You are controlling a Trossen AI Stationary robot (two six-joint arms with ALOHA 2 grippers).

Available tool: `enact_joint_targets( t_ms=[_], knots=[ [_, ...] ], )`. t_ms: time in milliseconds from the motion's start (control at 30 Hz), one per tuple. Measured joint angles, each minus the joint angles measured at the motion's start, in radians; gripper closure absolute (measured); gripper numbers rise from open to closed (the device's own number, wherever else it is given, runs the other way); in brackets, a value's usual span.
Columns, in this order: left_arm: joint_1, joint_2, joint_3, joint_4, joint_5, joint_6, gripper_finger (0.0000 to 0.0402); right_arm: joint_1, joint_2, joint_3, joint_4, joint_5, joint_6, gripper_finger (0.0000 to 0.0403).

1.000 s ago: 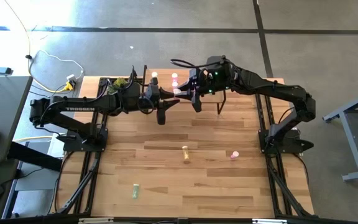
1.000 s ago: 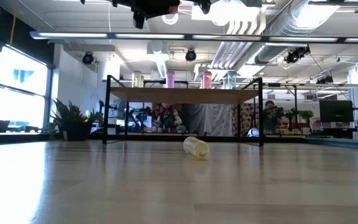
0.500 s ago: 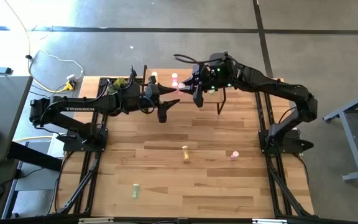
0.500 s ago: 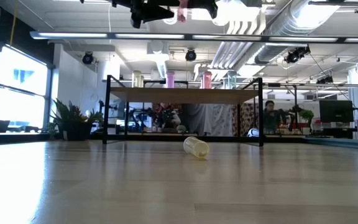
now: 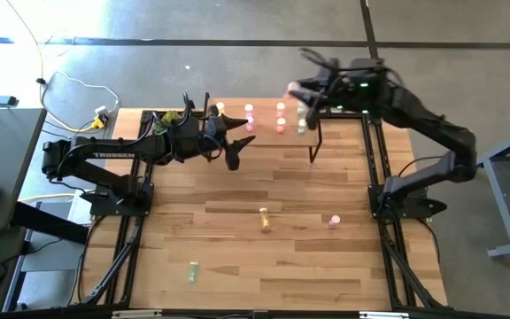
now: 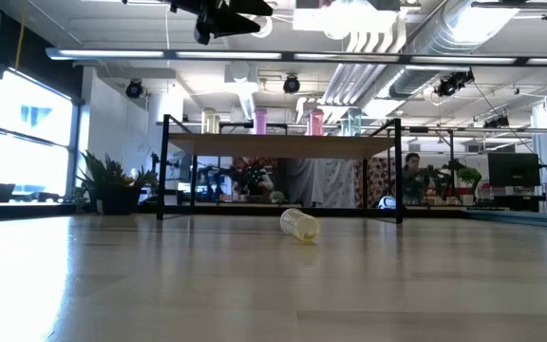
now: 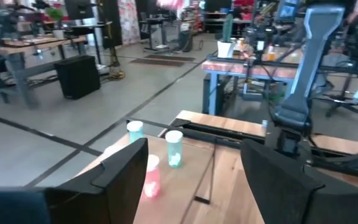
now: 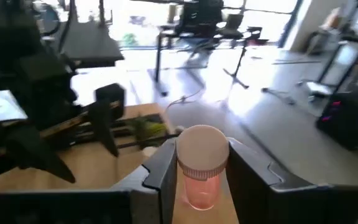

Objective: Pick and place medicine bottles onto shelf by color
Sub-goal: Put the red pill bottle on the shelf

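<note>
**Medicine bottles: one pink one now with the right gripper, off to the far right**

Medicine bottles (image 5: pixel 280 110) stand in a cluster on the shelf (image 6: pixel 283 144) at the far side of the table (image 5: pixel 264 177). One more, the held pink bottle (image 8: pixel 199 168), is pinched upright between the fingers of the right gripper (image 5: pixel 303 94), pale cap up.

A second ago both grippers met over the middle of the shelf. Since then the right gripper has swung away to the right and now sits by the shelf's far right corner, well apart from the left one. The left gripper (image 7: pixel 194 168) has stayed over the left part of the shelf. Its fingers (image 7: pixel 126 177) have gone from slightly open to a little over half open, with nothing between them. The loose bottles on the table have not moved.

Counts:
- In a gripper: one bottle, pink.
- On the shelf, from above: about seven small spots, mostly pink, with one yellowish at the left and two green at the right. The exact number is hard to tell.
- Loose on the near table: three. A yellow bottle (image 5: pixel 264 218) lies on its side at the centre, a loose pink bottle (image 5: pixel 334 220) is to its right, and a green bottle (image 5: pixel 192 271) lies nearer and to the left.
</note>
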Motion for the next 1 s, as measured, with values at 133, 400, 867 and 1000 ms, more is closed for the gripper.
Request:
enact_joint_targets(
  t_ms=[133,400,867,1000],
  knots=[
    [0.016,0.000,0.000,0.002,-0.002,0.000,0.0156,-0.008,-0.076,0.000,-0.075,0.101,-0.026,0.0299],
    [0.054,0.000,0.000,0.003,0.000,0.000,0.0156,-0.061,-0.186,-0.296,-0.011,0.131,0.077,0.0299],
    [0.073,0.000,0.000,-0.008,-0.016,0.000,0.0156,-0.078,-0.185,-0.719,0.486,-0.128,0.204,0.0299],
    [0.072,0.000,0.000,-0.011,-0.018,-0.001,0.0156,-0.061,-0.169,-0.783,0.570,-0.130,0.203,0.0299]
  ],
)
